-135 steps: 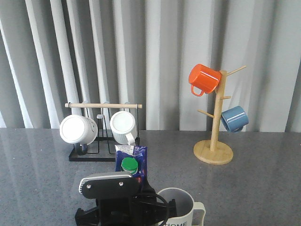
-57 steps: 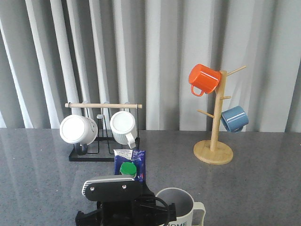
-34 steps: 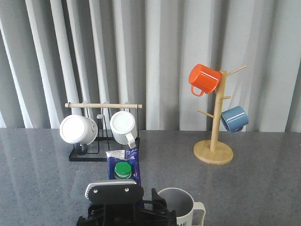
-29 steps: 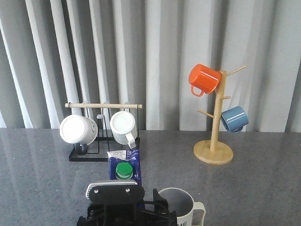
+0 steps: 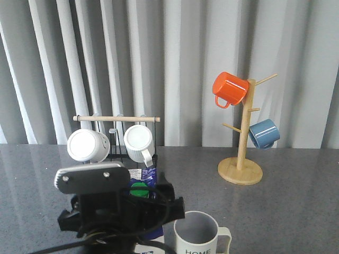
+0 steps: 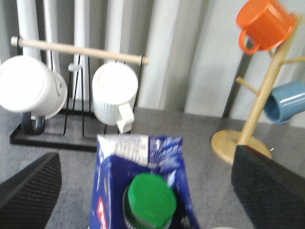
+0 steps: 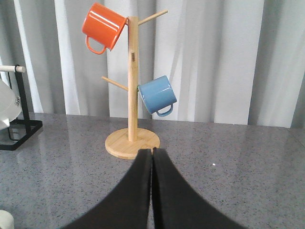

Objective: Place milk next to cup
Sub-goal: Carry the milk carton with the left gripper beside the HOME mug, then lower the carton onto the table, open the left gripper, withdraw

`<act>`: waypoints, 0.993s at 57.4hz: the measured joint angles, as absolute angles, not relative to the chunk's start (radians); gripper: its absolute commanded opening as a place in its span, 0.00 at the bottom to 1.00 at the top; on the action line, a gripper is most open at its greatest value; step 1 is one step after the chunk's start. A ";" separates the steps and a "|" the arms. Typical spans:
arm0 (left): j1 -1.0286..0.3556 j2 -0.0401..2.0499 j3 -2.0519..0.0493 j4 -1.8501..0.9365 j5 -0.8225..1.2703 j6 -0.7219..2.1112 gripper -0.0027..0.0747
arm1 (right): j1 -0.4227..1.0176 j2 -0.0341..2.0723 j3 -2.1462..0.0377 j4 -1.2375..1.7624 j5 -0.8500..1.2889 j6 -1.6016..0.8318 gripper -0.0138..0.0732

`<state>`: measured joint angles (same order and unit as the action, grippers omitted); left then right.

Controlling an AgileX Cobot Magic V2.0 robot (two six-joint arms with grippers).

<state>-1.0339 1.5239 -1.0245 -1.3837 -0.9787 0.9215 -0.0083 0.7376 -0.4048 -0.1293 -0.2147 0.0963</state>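
Front view. The milk (image 5: 144, 182), a blue and white carton with a green cap, appears at lower centre, largely masked by the left gripper (image 5: 117, 211) in front of it. Its long axis is upright or nearly so. The cup (image 5: 197, 235), a white mug with a grey inside, stands at the bottom edge just to the right of the carton; whether the two touch cannot be told, since the arm hides the carton's base. The black word "HOME" is legible on the cup's wall. The carton's print is too small to read here. The left arm is plainly the nearer one to both objects; the right arm is not in this picture.

Left wrist view. The carton fills the lower middle, its gable top and green cap between the two dark textured fingers (image 6: 269, 186) at the lower corners. The fingers stand wide, with visible gaps on each side of the carton, so no grip is evident. The carton lies straight ahead of the hand. Its lettering is blurred and unreadable.

Right wrist view. The right gripper (image 7: 152, 157) at lower centre has its fingers pressed together, holding nothing. Neither milk nor cup is clearly visible.
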 measured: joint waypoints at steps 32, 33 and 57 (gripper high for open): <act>-1.034 1.200 -1.024 -1.201 -0.836 1.133 0.02 | -0.008 0.738 -0.405 -0.129 -0.215 0.096 0.15; -1.034 1.198 -1.024 -1.202 -0.844 1.133 0.02 | -0.008 0.738 -0.405 -0.129 -0.215 0.096 0.15; -1.034 1.194 -1.052 -1.140 -0.849 0.836 0.02 | -0.008 0.738 -0.405 -0.129 -0.215 0.096 0.15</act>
